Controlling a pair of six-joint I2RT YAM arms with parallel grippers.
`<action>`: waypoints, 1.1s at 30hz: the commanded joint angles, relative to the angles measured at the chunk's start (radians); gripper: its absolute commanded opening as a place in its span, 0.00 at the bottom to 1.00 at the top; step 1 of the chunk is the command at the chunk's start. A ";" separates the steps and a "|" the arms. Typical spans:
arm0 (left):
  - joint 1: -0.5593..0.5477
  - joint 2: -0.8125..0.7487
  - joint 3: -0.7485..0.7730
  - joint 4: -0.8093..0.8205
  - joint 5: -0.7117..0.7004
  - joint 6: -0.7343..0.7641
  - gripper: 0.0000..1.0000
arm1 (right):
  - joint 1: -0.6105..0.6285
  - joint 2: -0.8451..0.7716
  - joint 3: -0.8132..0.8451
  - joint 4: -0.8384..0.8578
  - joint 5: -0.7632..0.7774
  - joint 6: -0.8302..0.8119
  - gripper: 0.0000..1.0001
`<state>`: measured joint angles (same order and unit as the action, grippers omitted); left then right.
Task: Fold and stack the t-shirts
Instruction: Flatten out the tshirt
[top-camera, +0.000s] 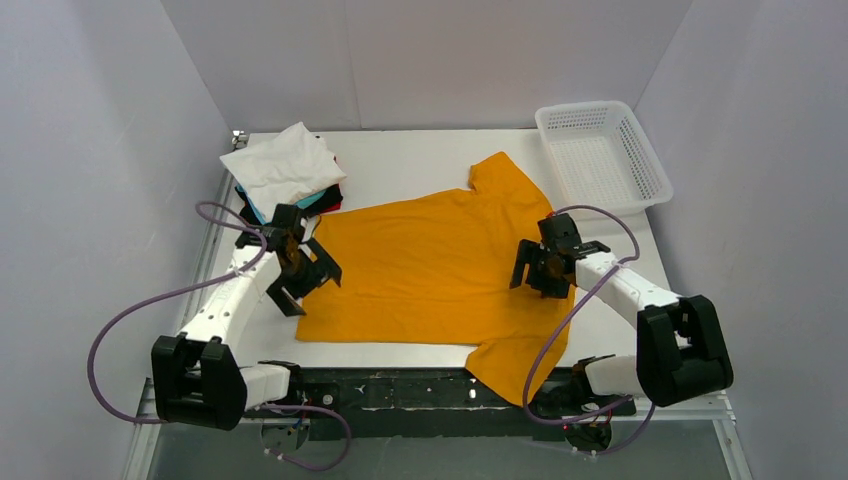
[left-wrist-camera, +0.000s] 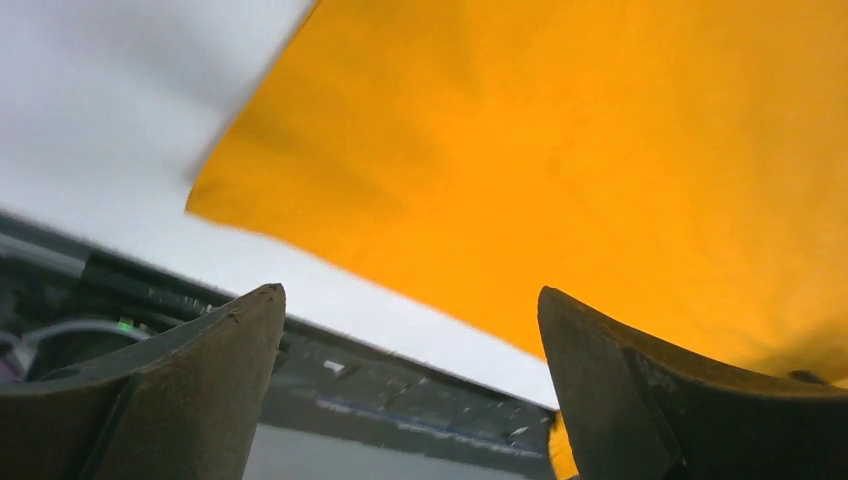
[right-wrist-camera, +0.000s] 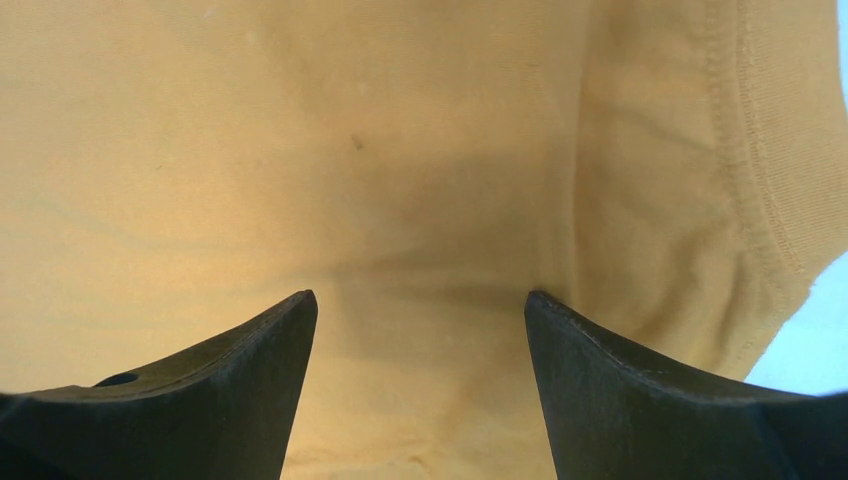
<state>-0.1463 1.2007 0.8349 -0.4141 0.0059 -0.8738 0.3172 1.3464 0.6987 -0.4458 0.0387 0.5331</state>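
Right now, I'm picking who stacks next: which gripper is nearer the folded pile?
Left. The left gripper hovers just in front of the pile, at the orange shirt's edge; the right gripper is across the shirt, far to the pile's right.

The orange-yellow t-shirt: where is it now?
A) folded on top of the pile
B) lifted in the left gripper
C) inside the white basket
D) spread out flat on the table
D: the orange-yellow t-shirt lies spread open on the table, sleeves out, and both the left gripper and the right gripper hang open above it, holding nothing.
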 joint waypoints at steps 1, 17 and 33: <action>-0.001 0.124 0.186 -0.035 -0.111 0.120 0.98 | -0.007 -0.101 0.005 0.050 -0.068 -0.090 0.84; 0.064 0.794 0.581 0.457 -0.119 0.509 0.94 | -0.007 -0.243 0.043 0.173 -0.149 -0.266 0.82; 0.062 0.805 0.512 0.602 -0.133 0.504 0.55 | -0.007 -0.220 0.057 0.154 -0.161 -0.272 0.79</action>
<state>-0.0872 1.9865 1.3399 0.2737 -0.1577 -0.3737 0.3115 1.1213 0.7132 -0.3111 -0.1188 0.2798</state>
